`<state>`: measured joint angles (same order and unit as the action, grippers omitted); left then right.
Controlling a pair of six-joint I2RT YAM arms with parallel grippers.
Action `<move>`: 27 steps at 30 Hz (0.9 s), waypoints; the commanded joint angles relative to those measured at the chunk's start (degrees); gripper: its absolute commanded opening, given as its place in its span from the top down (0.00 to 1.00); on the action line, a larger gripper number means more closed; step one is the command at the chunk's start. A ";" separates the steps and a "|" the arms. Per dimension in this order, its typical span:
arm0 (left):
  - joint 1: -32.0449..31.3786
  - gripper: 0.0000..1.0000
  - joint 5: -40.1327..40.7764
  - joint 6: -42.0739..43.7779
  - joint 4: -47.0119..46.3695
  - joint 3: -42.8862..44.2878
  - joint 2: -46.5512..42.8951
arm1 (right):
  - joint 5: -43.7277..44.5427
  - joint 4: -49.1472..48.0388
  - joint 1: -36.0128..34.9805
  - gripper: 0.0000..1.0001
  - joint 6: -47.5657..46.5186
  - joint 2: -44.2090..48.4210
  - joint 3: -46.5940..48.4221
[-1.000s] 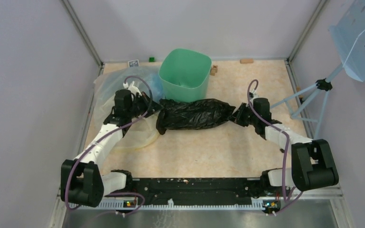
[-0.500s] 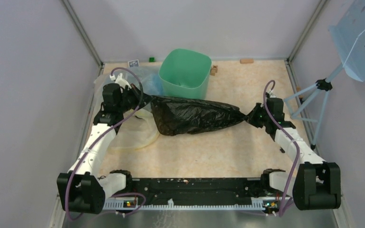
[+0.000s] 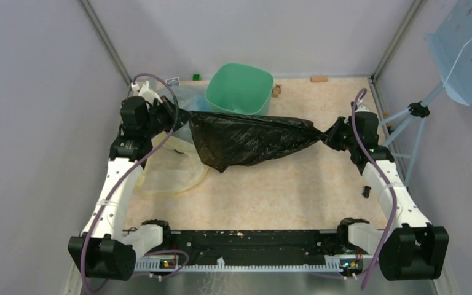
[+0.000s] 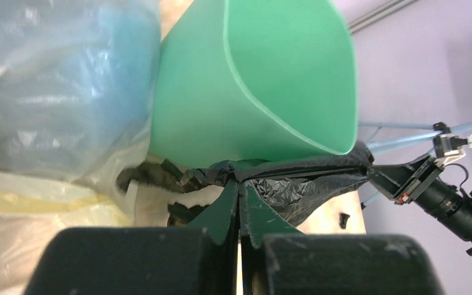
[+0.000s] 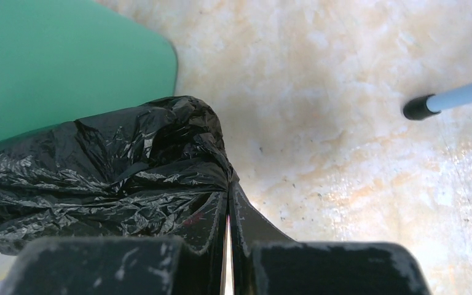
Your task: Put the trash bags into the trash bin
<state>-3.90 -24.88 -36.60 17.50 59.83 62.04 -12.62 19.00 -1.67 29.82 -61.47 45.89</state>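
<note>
Both ends of a black bag (image 3: 246, 141) are clamped: the left gripper (image 3: 182, 119) pinches one end beside a clear bag (image 3: 166, 169), and the right gripper (image 3: 326, 136) pinches the twisted other end. The black bag hangs stretched between them, middle sagging, just in front of the upright green bin (image 3: 239, 92) at the back of the table (image 3: 295, 196)

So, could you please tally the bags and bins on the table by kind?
black trash bag: 1
clear bag: 1
mint-green bin: 1
Total: 3
</note>
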 commanded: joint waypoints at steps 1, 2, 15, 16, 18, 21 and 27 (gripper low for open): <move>0.30 1.00 -0.13 1.12 0.59 5.96 2.28 | -1.82 1.41 0.69 1.00 -0.90 -0.50 2.80; 0.29 1.00 -2.55 0.86 -0.15 6.21 3.95 | -2.06 1.88 0.66 1.00 -1.24 -1.73 3.06; 0.17 0.40 -12.09 1.21 -10.66 4.99 14.25 | -1.34 -1.11 0.68 1.00 -0.33 -9.71 2.81; 0.13 0.31 -12.62 2.12 -9.46 4.99 13.58 | -1.61 -1.46 0.65 1.00 -0.22 -9.79 2.47; 0.12 0.20 -13.80 4.34 -6.84 3.68 11.43 | -1.69 -2.19 0.69 1.00 -0.11 -9.77 1.59; 0.12 0.12 -15.23 6.77 -3.30 -0.27 6.79 | -1.88 -3.33 0.70 1.00 0.21 -10.02 0.46; 0.04 0.01 -10.28 10.94 6.07 -8.89 -5.12 | -2.67 -4.53 0.69 1.00 0.41 -11.24 0.16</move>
<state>-3.84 -37.47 -30.09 17.10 54.89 63.53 -14.28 17.52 -1.67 29.78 -71.72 46.35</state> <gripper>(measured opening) 0.977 0.005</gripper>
